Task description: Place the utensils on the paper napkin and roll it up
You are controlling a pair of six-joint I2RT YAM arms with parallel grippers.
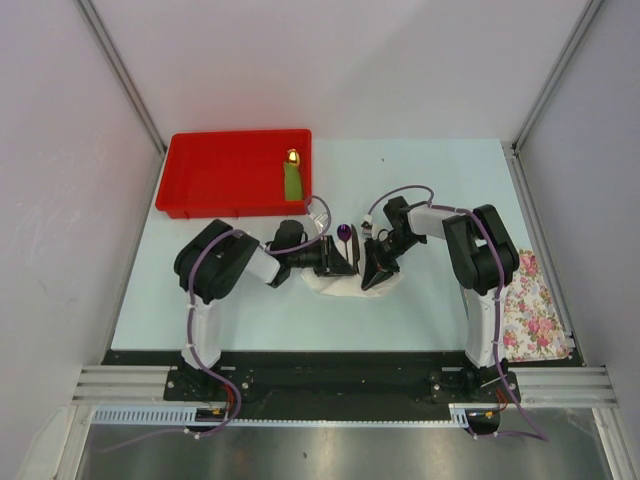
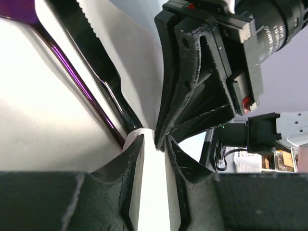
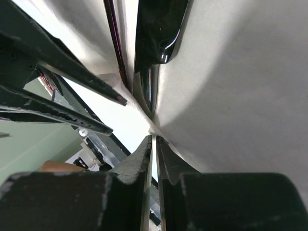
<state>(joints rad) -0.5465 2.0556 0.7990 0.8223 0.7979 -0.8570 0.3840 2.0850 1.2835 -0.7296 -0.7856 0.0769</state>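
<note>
Both arms reach in to the middle of the table (image 1: pixel 440 300) and meet tip to tip over the napkin (image 1: pixel 330 285). The napkin sits bunched and white under the two grippers, near the front half of the table.

The left gripper (image 2: pixel 154 139) has its jaws narrow, with a fold of napkin between the fingers (image 2: pixel 132 159); white paper fills the gap. The right gripper (image 3: pixel 154 139) has its jaws almost together on a thin edge of the same napkin. The two tips are just beside each other, nearly touching.

The spoon (image 1: pixel 344 232) lies on the napkin, its purple bowl poking out past the far edge between the grippers, its handle running back toward the pinch point. The knife (image 2: pixel 108 89) lies just beside the spoon handle on the paper, roughly parallel, serrated edge visible in the left wrist view. Both handle ends stop close to where the fingers grip. Paper rises on either side of the two utensils, so they sit in a shallow trough. I can't tell if the napkin wraps fully around them.

A red tray (image 1: pixel 200 200) sits at the far left with a green piece (image 1: pixel 292 182) in its right end. A flowered cloth (image 1: pixel 530 310) lies at the right edge by the right arm's base.
</note>
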